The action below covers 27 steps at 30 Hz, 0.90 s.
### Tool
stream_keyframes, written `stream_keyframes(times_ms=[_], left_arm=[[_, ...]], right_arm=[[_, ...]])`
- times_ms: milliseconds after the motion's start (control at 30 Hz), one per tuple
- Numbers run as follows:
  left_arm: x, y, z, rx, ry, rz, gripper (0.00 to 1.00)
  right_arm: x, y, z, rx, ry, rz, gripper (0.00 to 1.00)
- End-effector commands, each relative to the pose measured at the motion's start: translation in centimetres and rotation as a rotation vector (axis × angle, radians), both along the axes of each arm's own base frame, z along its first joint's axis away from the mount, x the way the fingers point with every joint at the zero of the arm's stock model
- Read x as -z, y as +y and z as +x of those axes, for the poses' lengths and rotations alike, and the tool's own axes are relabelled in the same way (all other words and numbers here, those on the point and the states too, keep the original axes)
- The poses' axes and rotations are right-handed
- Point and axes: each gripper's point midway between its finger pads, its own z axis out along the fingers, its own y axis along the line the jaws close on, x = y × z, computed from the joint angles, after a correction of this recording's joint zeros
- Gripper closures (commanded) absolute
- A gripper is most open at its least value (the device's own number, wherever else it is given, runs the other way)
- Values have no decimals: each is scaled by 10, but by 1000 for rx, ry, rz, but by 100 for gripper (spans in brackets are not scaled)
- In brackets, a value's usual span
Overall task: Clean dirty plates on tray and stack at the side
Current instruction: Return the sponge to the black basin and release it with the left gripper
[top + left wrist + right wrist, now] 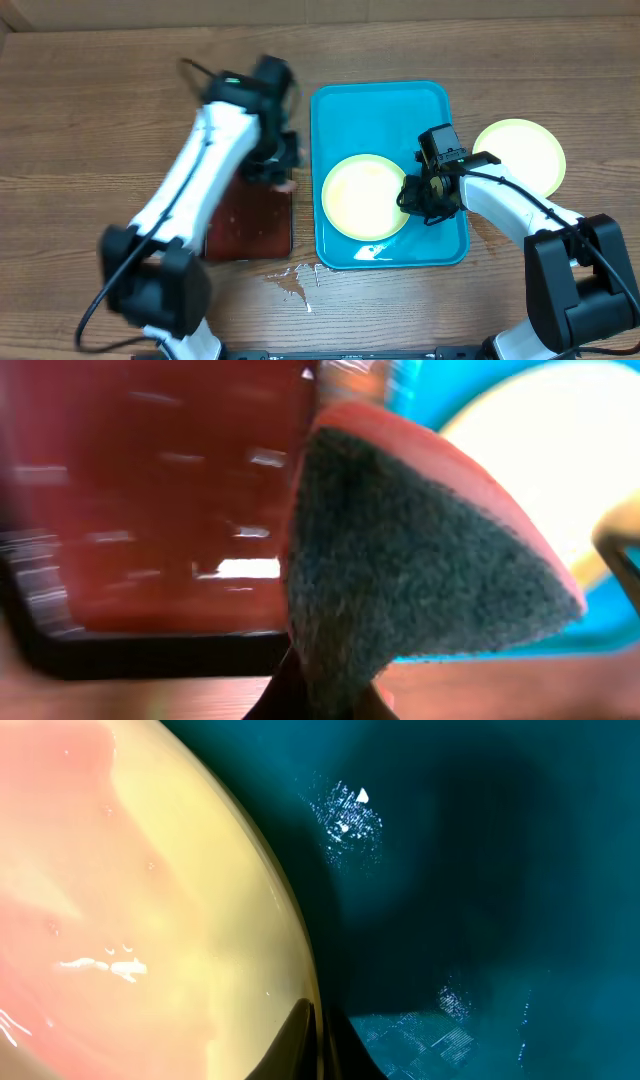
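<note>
Scrubbing is at hand, I judge; left fingers point(282, 168) clamp a sponge point(420, 560) above the small black tray point(250, 228); right fingers point(350, 1055) pinch the rim of the plate point(360, 195) lying in the blue tray point(380, 105); next, the sponge must go down into the black tray.

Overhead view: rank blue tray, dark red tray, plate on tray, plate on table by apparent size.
1. blue tray
2. plate on tray and plate on table, which look alike
dark red tray: partly hidden under the left arm, so unranked
</note>
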Motion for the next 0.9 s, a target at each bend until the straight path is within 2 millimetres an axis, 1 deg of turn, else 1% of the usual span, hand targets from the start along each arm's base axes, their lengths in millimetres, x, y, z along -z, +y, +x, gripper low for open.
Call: stream_keyframes(times_ms=[0,100,167,233,300,333,400,467,533,567,633,700,767,800,833,867], left_arm=[[7,49,7,-39,-12,163,95],[30,67,1,-74,22,212,96],[53,79,-5,-108,37,253,96],[77,87,-14,-137,53,272,96],[97,92,-23,-163,72,275,96],[104,94,-27,-176,79,277,96],[113,96,-34,-200,93,274,96],[113,96,-35,-206,101,258,96],[109,90,-32,-190,97,221,94],[106,86,-30,-172,93,194,91],[95,79,-25,-140,80,149,74],[80,74,-20,-124,53,117,54],[59,71,-14,-124,8,98,33],[48,72,-11,-129,-17,92,17],[35,73,-8,-135,-48,86,3],[22,74,-5,-143,-78,80,0]], right_arm=[[3,-9,-2,2,4,-45,96],[3,-9,-2,2,4,-45,96],[4,-9,-3,2,5,-45,96],[4,-9,-3,2,5,-45,96],[4,-9,-2,2,5,-45,96],[3,-9,-2,2,5,-45,96],[3,-9,-2,2,4,-45,96],[3,-9,-2,2,4,-45,96],[2,-9,-3,1,5,-47,96],[1,-10,-3,-6,6,-52,96],[-6,-14,-3,-24,5,-78,96],[-19,-21,-1,-17,-4,-124,96],[-39,-26,4,-14,-30,-164,96],[-49,-27,7,-15,-46,-178,96],[-60,-25,10,-21,-64,-185,96],[-71,-23,13,-29,-86,-194,96]])
